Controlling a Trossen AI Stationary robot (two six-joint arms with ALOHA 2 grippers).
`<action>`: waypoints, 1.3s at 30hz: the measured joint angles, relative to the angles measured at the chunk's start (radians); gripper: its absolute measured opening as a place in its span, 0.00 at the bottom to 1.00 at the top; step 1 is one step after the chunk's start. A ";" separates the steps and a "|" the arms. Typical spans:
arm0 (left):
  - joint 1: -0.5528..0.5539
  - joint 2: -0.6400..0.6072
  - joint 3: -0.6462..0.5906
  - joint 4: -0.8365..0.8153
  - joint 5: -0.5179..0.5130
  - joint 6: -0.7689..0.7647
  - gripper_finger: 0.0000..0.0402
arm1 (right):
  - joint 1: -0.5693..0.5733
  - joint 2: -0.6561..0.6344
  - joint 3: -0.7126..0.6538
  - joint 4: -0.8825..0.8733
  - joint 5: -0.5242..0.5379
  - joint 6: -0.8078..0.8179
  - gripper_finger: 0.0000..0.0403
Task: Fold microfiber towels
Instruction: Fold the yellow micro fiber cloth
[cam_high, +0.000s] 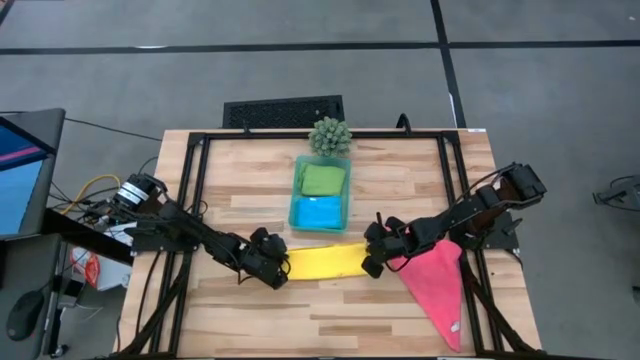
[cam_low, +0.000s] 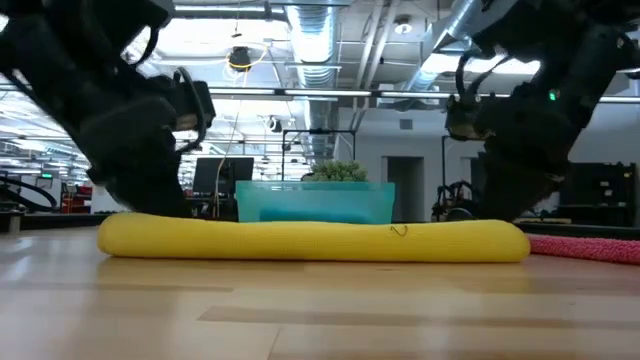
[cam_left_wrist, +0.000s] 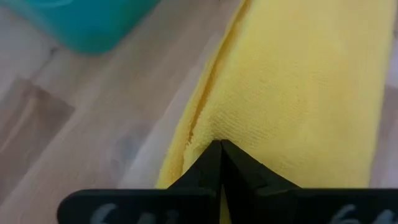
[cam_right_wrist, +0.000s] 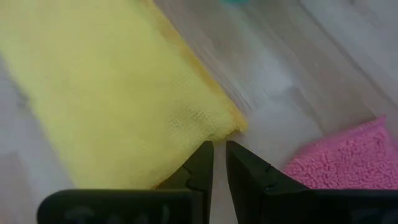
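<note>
The yellow towel (cam_high: 325, 262) lies on the table folded into a long narrow strip, running left to right; it also shows in the low view (cam_low: 310, 240). My left gripper (cam_high: 275, 270) is shut at the strip's left end (cam_left_wrist: 249, 93). My right gripper (cam_high: 372, 255) stands at the strip's right end with its fingers a narrow gap apart (cam_right_wrist: 219, 152), just beside the towel's corner (cam_right_wrist: 230, 124). The pink towel (cam_high: 438, 285) lies spread at the right. The green towel (cam_high: 323, 178) and the blue towel (cam_high: 319, 211) lie folded in the teal tray (cam_high: 296, 190). My left gripper has its shut fingertips (cam_left_wrist: 211, 158) on the yellow towel's left end (cam_left_wrist: 214, 134), coming slanting down from the table's left, along the strip. The cloth puckers slightly at the tips. One layer or several, I cannot tell. The towel lies flat on the table.
A small spiky green plant (cam_high: 330, 135) stands behind the tray at the table's far edge. The table's black frame rails (cam_high: 195, 190) run along both sides. Bare wood (cam_high: 320, 320) lies in front of the yellow towel.
</note>
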 joint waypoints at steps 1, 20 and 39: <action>0.001 -0.018 0.007 -0.013 0.015 0.000 0.00 | 0.000 -0.014 0.004 0.000 0.000 0.004 0.17; -0.085 -0.026 0.069 0.083 -0.039 0.023 0.00 | 0.191 0.128 0.028 0.234 0.094 0.125 0.17; -0.111 0.047 0.071 0.012 0.018 -0.085 0.00 | 0.258 0.130 0.027 0.260 0.075 0.209 0.17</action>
